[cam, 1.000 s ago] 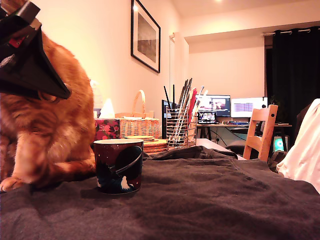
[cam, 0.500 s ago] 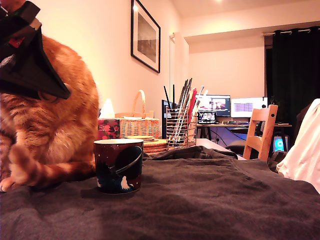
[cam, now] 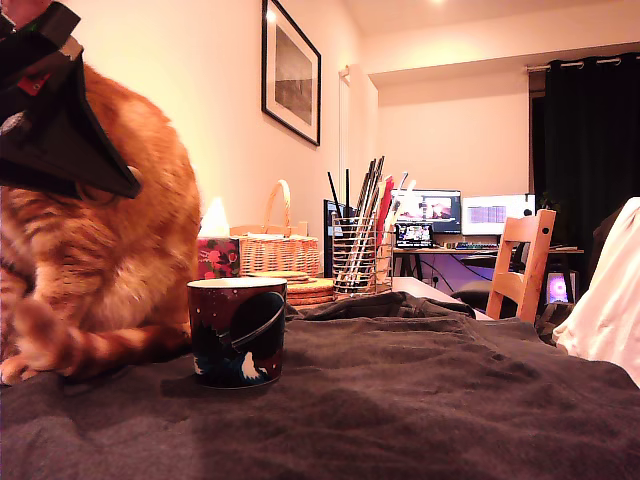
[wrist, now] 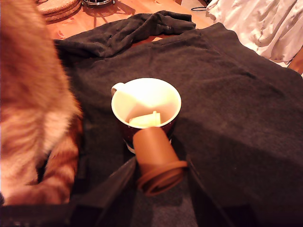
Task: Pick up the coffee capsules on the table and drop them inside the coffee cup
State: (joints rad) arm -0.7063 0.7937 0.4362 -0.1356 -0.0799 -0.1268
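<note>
In the wrist view a brown tapered coffee capsule (wrist: 157, 158) with a wide flanged end hangs between my dark fingers (wrist: 116, 187). My gripper (wrist: 160, 166) is shut on it, just over the near rim of the coffee cup (wrist: 124, 101). A cream capsule (wrist: 146, 119) lies inside the cup's pale interior. In the exterior view the dark maroon cup (cam: 237, 332) stands on the charcoal cloth of the table (cam: 420, 400). My black gripper body (cam: 60, 140) hangs high at the exterior view's left, and the held capsule is hidden there.
An orange cat (cam: 100, 260) sits right beside the cup, its fur (wrist: 28, 109) close to my fingers. Behind stand a red floral box (cam: 215, 258), wicker basket (cam: 275, 250), wire mesh holder (cam: 355, 255) and wooden chair (cam: 525, 265). White fabric (cam: 610, 300) lies at the exterior view's right.
The cat has shifted its body and moved the tip of its tail. My gripper and the cup have barely moved.
</note>
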